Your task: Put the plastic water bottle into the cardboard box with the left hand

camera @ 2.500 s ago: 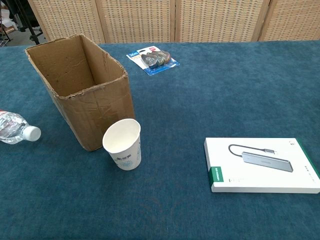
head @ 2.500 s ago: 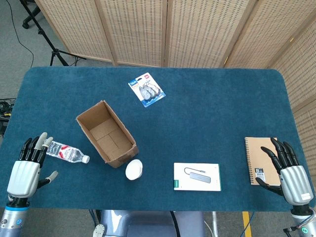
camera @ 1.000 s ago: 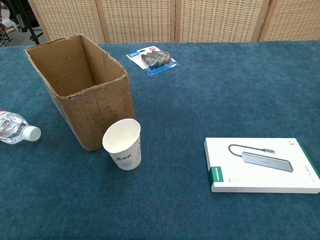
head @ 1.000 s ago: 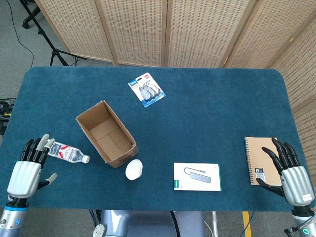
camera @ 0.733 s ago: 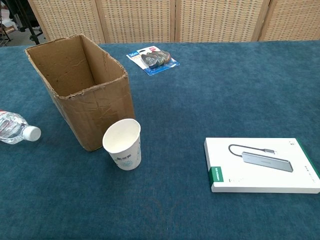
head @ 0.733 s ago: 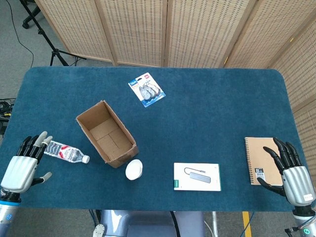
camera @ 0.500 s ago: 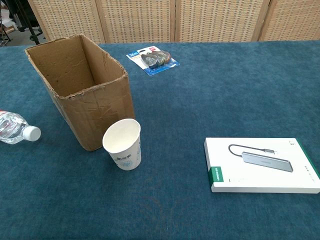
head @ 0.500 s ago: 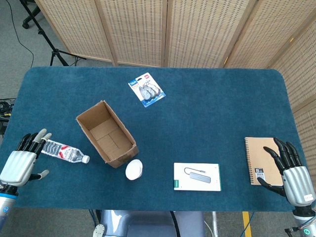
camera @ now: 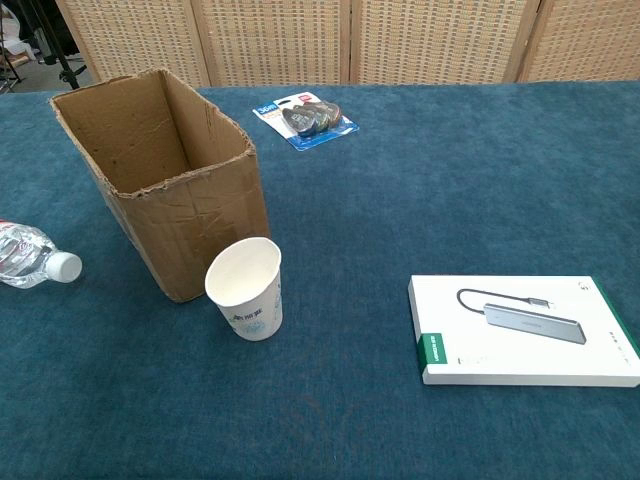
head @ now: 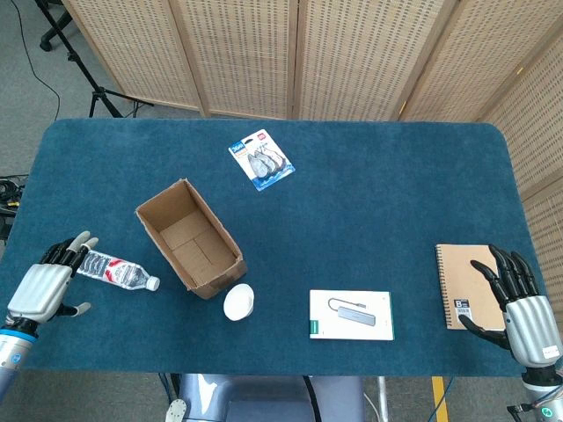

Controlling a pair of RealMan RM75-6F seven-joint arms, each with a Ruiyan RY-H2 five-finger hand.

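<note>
The plastic water bottle (head: 114,271) is lying beside the cardboard box (head: 189,237), fingertips of the open left hand (head: 42,288) at its base. A paper cup (head: 238,301) is standing against the box corner. The right hand (head: 521,315) is spread, empty, by a notebook (head: 462,283).

Counted on the counter (head: 396,176): one water bottle (head: 114,271), one cardboard box (head: 189,237), one paper cup (head: 238,301), one blister pack (head: 261,159), one white product box (head: 351,315), one spiral notebook (head: 464,286). Two hands are seen: left hand (head: 40,288), right hand (head: 521,313).
</note>
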